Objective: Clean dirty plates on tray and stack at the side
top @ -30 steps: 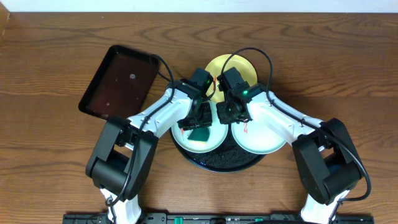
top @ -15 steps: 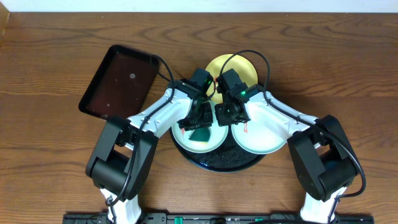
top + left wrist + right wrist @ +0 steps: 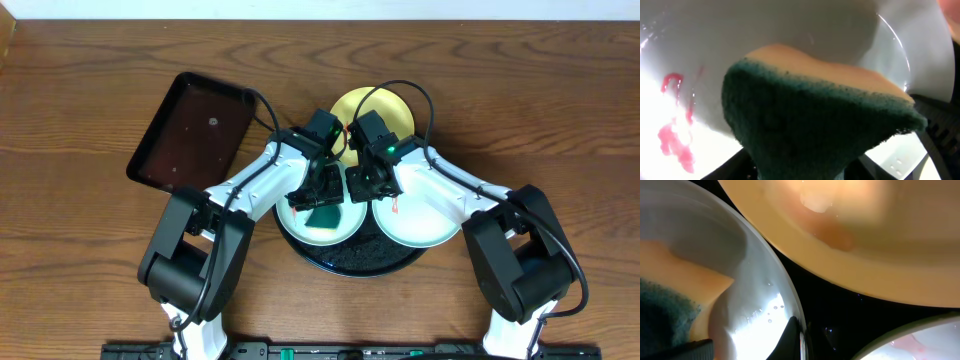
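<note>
Green-backed sponge sits gripped in my left jaws, down in the left mint-white plate with its red smear. My right jaws are closed tight at that plate's rim, perhaps pinching it; the wrist view is too close to say. That plate, the yellow plate and the right plate all lie on the black tray.

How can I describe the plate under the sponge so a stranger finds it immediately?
On the wooden table, find the round black tray. Of the three plates there, it is the pale plate on the robot's left. Only it has a green sponge on it; the other pale plate has none, and the far plate is yellow.
</note>
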`<state>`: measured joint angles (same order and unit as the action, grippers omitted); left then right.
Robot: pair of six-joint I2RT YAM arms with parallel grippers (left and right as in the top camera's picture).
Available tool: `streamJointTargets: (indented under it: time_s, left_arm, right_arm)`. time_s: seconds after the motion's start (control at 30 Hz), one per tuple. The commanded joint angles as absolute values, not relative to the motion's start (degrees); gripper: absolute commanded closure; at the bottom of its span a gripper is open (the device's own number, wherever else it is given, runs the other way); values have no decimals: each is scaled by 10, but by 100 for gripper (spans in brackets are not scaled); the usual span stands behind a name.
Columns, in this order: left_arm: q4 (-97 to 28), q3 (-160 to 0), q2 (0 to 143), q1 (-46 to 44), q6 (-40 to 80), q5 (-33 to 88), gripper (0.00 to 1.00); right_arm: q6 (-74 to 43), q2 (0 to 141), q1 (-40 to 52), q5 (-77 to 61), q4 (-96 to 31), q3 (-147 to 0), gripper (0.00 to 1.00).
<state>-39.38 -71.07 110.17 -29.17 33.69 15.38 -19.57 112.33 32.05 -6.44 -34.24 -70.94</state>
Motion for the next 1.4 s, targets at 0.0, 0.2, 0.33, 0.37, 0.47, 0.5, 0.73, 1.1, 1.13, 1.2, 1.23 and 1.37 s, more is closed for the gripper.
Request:
streamJointTargets:
  time_s: [0.0,0.2,0.33,0.37,0.47,0.5,0.73,1.1,1.13,1.2,1.23,1.37]
  left_arm:
    - [-396,-711,1106,-293,338,161,49]
    - [-396,-711,1106,-293,338,161,59]
    - [-402,-712,1101,-293,338,161,60]
    - [-402,-712,1100,-293,338,161,60]
    - [-402,-712,1092,-293,338,161,58]
    - [-402,-712,1089,-293,338,161,55]
    - [-402,-712,1085,-293,338,161,33]
    - [-410,-712,1078,-293,337,161,33]
    - [-411,-712,1075,-293,337,161,34]
    - [-411,-712,1073,-293,337,161,35]
    - [-411,-712,1072,-293,337,161,36]
    - [-411,-713,1066,-293,337,161,39]
  right_arm:
    - [-197,1142,326,-67,-340,-705,99]
    - [-197,1142,326,-76,-341,-705,99]
    - [-196,1142,326,-80,-341,-706,99]
    - [-193,1142,326,-80,-341,-706,99]
    - [-190,1142,326,-80,-341,-706,99]
    - [-190,1142,326,-80,-341,-707,99]
    - [-190,1142,326,-80,-345,-710,99]
    - [-186,1142,326,-80,-351,-712,99]
    - [-186,1142,326,-80,-351,-712,99]
    - [-186,1142,326,-80,-351,-712,99]
    - [-186,1142,325,-80,-351,-712,99]
    - [-186,1142,323,-80,-352,-712,99]
